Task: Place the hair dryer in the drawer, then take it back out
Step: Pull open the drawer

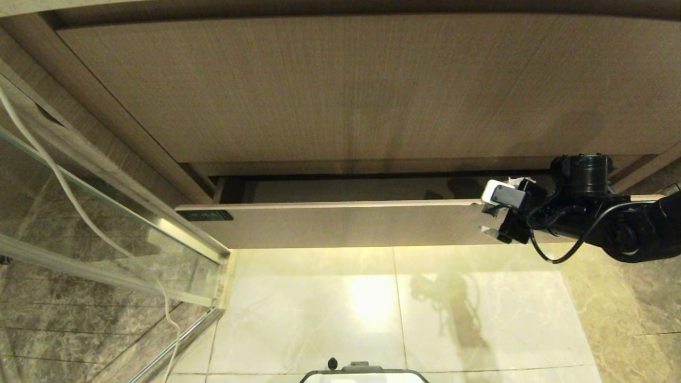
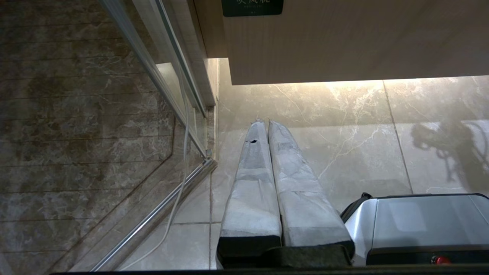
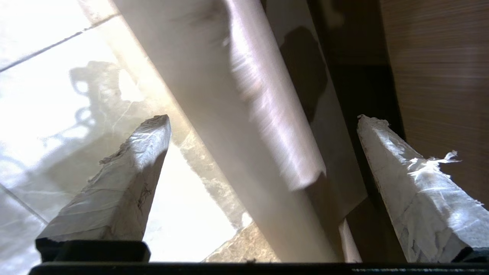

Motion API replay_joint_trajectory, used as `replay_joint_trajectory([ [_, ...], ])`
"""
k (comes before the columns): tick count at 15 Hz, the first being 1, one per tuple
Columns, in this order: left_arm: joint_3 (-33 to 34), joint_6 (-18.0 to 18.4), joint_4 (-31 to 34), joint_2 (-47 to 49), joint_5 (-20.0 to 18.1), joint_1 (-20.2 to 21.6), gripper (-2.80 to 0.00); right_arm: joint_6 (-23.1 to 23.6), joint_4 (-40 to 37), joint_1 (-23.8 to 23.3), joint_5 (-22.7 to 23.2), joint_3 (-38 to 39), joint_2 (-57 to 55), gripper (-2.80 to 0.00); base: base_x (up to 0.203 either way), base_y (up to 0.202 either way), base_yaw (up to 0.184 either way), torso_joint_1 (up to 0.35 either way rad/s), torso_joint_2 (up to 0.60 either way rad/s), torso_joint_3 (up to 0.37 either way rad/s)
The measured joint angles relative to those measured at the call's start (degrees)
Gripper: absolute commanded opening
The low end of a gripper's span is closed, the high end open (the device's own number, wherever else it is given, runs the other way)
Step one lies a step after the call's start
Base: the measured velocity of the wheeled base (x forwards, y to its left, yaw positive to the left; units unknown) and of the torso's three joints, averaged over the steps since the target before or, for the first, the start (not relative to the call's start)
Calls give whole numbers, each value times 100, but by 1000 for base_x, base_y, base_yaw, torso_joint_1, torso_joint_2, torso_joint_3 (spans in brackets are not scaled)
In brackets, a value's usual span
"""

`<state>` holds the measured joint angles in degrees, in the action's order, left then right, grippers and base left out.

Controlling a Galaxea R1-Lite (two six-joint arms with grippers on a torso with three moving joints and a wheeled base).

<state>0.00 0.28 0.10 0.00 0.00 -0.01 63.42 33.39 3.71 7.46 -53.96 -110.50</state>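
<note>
Spread wide, the right gripper's (image 1: 492, 213) jaws straddle the top edge of the drawer's (image 1: 340, 223) front panel at its right end; in the right wrist view one padded finger (image 3: 126, 183) sits on the floor side of the panel and the other (image 3: 405, 179) on the cabinet side, over the dark gap, with neither yet pressing the wood. The left gripper (image 2: 265, 126) hangs parked over the tiled floor (image 2: 344, 126), near the glass partition (image 2: 95, 114), its two wrapped fingers lying flat together.

You have the drawer only partly out: a narrow dark slot shows between its front and the taller wood panel (image 1: 340, 90) above and behind it. The hair dryer is in none of the views (it may be deeper in the drawer's shadow, or elsewhere altogether), so do not count on its place yet.

The step in hand looks like working the drawer by its front edge, and which way it should go the views do not settle. To do it well, sink the fingers a little further so the pads take the panel's face rather than just its lip, then close firmly before you move. Because you will be gripping at the far right end, well away from the dark label (image 1: 205, 215) on the left, a skewed pull could rack the drawer on its runners; draw straight along them, slowly, and keep the wrist level so the fingers do not slide off the edge.
</note>
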Motion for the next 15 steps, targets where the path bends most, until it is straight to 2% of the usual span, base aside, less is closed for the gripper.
replay_joint_trajectory([
  [8, 0, -1, 0, 0, 0, 1, -280, -1, -401, 15, -190, 140, 874, 0, 0, 0, 0, 0, 0, 0],
  [9, 0, -1, 0, 0, 0, 1, -280, 8, -537, 6, -252, 133, 936, -280, 0, 0, 0, 0, 0, 0],
  [12, 0, -1, 0, 0, 0, 1, -280, -55, -1126, 1, -626, 82, 1198, -280, 0, 0, 0, 0, 0, 0],
  [13, 0, -2, 0, 0, 0, 1, -280, -233, -1291, -3, -920, 96, 1305, -280, 0, 0, 0, 0, 0, 0],
  [15, 0, -1, 0, 0, 0, 1, -280, -946, -1727, 7, -1687, 151, 1538, -280, 0, 0, 0, 0, 0, 0],
])
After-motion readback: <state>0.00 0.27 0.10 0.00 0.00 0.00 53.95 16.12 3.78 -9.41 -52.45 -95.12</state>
